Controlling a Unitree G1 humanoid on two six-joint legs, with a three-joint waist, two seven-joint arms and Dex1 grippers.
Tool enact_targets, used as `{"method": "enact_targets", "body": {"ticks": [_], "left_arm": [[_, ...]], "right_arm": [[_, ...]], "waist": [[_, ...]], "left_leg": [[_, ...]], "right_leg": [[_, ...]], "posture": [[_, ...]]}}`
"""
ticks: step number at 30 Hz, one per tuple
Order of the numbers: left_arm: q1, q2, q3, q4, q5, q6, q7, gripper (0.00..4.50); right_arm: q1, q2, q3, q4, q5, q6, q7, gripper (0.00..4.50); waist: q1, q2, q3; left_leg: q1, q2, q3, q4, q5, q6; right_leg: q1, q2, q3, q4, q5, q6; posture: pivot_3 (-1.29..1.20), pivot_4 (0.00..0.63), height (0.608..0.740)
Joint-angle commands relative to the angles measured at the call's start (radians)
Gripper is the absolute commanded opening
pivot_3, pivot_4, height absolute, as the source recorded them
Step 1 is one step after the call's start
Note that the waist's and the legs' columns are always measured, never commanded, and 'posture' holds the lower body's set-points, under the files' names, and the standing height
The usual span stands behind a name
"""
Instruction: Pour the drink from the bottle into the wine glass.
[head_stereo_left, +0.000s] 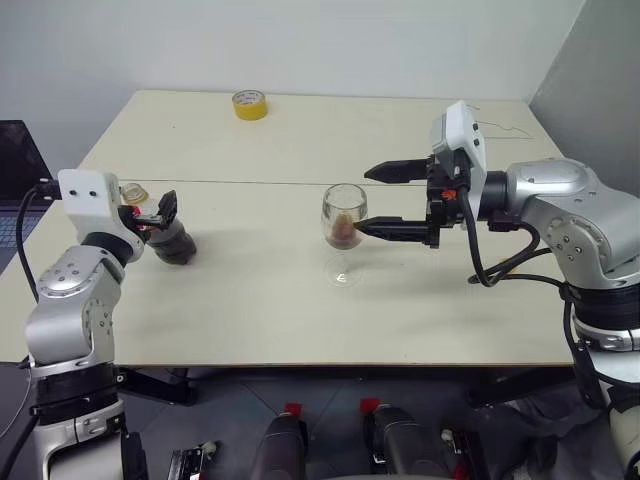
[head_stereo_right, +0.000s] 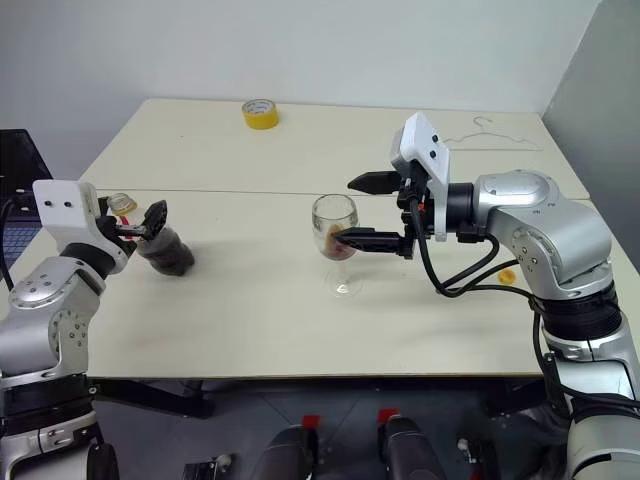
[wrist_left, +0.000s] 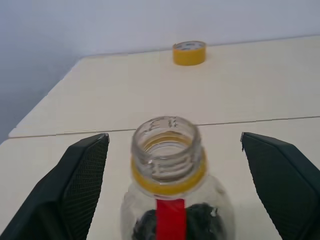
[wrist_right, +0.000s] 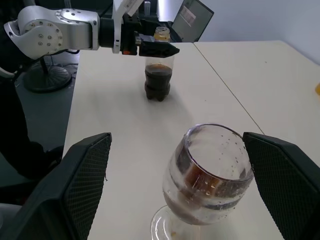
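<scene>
The bottle stands upright and uncapped on the left of the table, with dark drink in its lower half. My left gripper is open and level. Its fingers sit on either side of the bottle's neck without touching it. The wine glass stands mid-table with a little brown drink in its bowl. My right gripper is open and points left, one finger close beside the bowl and the other behind it. Neither finger presses on the glass.
A yellow tape roll lies near the table's far edge. A wire hanger lies at the back right. A small yellow thing sits on the table by my right arm. A laptop stands off the table's left side.
</scene>
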Motion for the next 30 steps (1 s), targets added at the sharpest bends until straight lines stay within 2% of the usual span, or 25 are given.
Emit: {"method": "enact_targets", "body": {"ticks": [1,6,10,18,22,26,30], "left_arm": [[-0.024,0.027,0.029,-0.042,-0.012,0.000,-0.007,4.46],[-0.031,0.055,0.063,-0.034,-0.044,0.016,-0.047,4.46],[-0.034,0.107,0.109,-0.044,-0.116,0.013,-0.145,4.46],[-0.124,0.332,0.141,0.056,-0.200,0.006,-0.378,4.46],[-0.139,0.386,0.121,0.035,-0.278,0.051,-0.509,4.46],[-0.058,0.406,0.096,-0.020,-0.315,0.093,-0.615,4.46],[0.090,0.436,0.142,-0.079,-0.365,0.140,-0.742,4.46]], "right_arm": [[-0.024,-0.008,-0.016,-0.015,-0.010,-0.023,0.014,4.50],[-0.024,-0.009,-0.020,-0.016,-0.014,-0.019,0.015,4.50],[-0.022,-0.022,-0.031,-0.009,-0.021,-0.021,0.019,4.50],[-0.011,-0.092,-0.080,0.054,-0.053,-0.072,0.044,4.50],[0.013,-0.128,-0.115,0.102,-0.063,-0.108,0.058,4.50],[0.082,-0.174,-0.151,0.140,-0.077,-0.140,0.091,4.50],[0.152,-0.231,-0.186,0.163,-0.080,-0.169,0.124,4.50]], "waist": [[0.000,0.000,0.000],[0.000,0.000,0.000],[0.000,0.000,0.000],[0.000,0.000,0.001],[-0.001,0.000,0.001],[-0.001,0.000,0.001],[-0.003,0.001,0.001]], "left_leg": [[0.000,0.000,0.000,0.000,0.000,0.000],[0.000,0.000,0.000,0.000,0.000,0.000],[0.000,0.000,0.000,-0.001,0.000,0.000],[0.000,0.000,0.000,-0.001,0.000,0.000],[0.000,0.000,0.001,-0.002,0.000,0.000],[0.000,0.000,0.001,-0.003,0.000,0.000],[0.000,0.001,0.002,-0.005,0.000,0.000]], "right_leg": [[0.000,0.000,0.000,0.000,0.000,0.000],[0.000,0.000,0.000,0.000,0.000,0.000],[0.000,0.000,0.000,0.000,0.000,-0.001],[-0.001,0.000,-0.001,-0.001,-0.002,-0.004],[-0.001,-0.001,0.000,-0.003,-0.003,-0.004],[-0.001,-0.001,0.000,-0.004,-0.003,-0.004],[-0.002,-0.001,0.000,-0.004,-0.003,-0.004]], "posture": [[0.00,0.150,0.740],[0.00,0.150,0.740],[0.00,0.150,0.740],[0.00,0.150,0.740],[0.00,0.150,0.740],[0.00,0.150,0.740],[0.00,0.150,0.740]]}}
